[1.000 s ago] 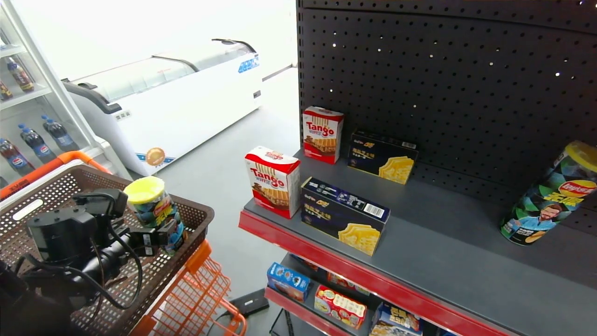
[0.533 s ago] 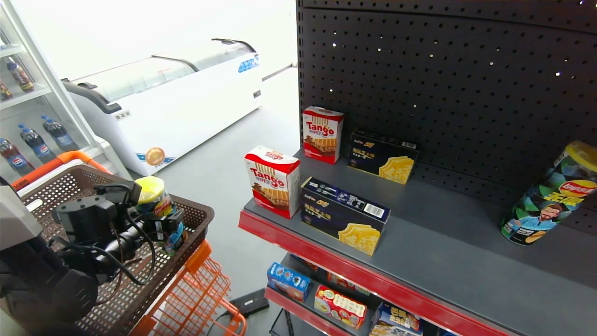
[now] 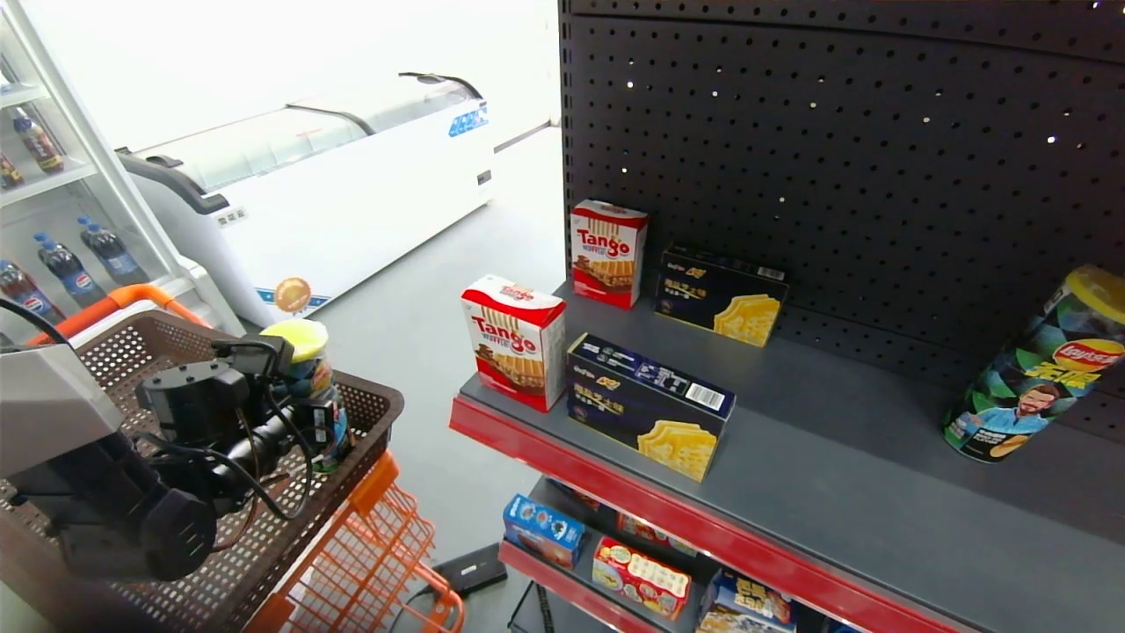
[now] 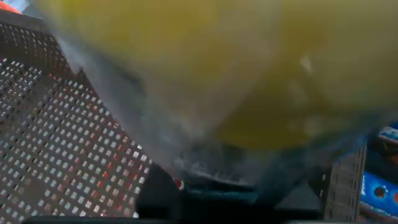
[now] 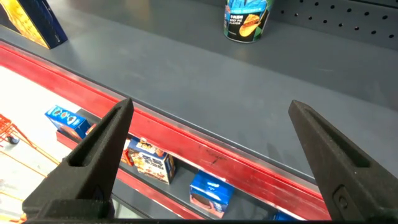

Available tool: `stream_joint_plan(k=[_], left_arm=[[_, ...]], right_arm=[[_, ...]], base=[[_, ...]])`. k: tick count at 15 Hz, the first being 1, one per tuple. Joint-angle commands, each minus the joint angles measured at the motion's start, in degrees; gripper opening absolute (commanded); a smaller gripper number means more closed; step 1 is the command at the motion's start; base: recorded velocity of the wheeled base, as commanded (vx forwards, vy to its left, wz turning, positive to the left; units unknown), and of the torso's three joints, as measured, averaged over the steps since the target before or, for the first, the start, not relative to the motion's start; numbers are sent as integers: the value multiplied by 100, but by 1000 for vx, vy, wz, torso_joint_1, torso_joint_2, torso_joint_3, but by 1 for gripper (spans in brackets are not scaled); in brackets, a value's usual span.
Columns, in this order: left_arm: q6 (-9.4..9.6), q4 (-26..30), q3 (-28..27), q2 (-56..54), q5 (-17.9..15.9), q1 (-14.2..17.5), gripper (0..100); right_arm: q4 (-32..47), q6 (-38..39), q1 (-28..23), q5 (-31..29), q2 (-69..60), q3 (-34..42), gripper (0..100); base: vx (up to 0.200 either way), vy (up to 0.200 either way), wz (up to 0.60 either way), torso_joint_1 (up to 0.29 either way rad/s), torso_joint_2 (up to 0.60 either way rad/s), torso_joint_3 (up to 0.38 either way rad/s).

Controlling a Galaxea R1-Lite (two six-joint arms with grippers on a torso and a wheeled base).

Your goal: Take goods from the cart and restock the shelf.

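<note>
The shelf (image 3: 835,475) to the right of my left end effector (image 3: 323,428) awaits stock, the cart (image 3: 369,400) just beneath it, as it clamps a yellow-lidded chip can (image 3: 309,374) lid-up for the carry; my right end effector (image 5: 209,106) hangs wide open, empty, over the shelf.

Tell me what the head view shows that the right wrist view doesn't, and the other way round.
Head view adds: the left gripper shut on the held chip can above the cart basket, plus red wafer boxes on the shelf. Right wrist view adds: the right gripper, fingers open, facing the shelf's red edge. Shared: the grey shelf, the shelf chip can near the pegboard, a dark blue box, and lower-shelf goods.
</note>
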Motion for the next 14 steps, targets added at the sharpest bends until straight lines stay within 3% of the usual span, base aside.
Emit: stream_joint_plan(k=[1, 2, 6, 7, 8, 10, 12, 14], left_arm=[[-16, 63, -165, -432, 88, -116, 0], [-16, 203, -200, -705, 88, -143, 0], [-34, 1917, -350, -2418, 17, -521, 0], [-78, 2673, -411, -3086, -185, -582, 0], [-104, 2954, -420, -3341, -299, -582, 0], [-192, 3033, -323, -3948, -747, -591, 0], [-465, 3077, -323, -4308, -1292, -635, 0], [-500, 3288, -376, -4510, -1565, -811, 0]], right_arm=[[0, -1, 6, 0, 6, 0, 100], [0, -1, 6, 0, 6, 0, 100], [-8, -1, 6, 0, 6, 0, 100], [0, -1, 6, 0, 6, 0, 100], [-8, -1, 6, 0, 6, 0, 100], [0, -1, 6, 0, 6, 0, 100], [-8, -1, 6, 0, 6, 0, 100], [0, -1, -2, 0, 6, 0, 100]], base=[[0, 0, 0, 0, 0, 0], [0, 0, 0, 0, 0, 0], [0, 0, 0, 0, 0, 0], [0, 0, 0, 0, 0, 0], [0, 0, 0, 0, 0, 0], [0, 0, 0, 0, 0, 0], [0, 0, 0, 0, 0, 0], [0, 0, 0, 0, 0, 0]])
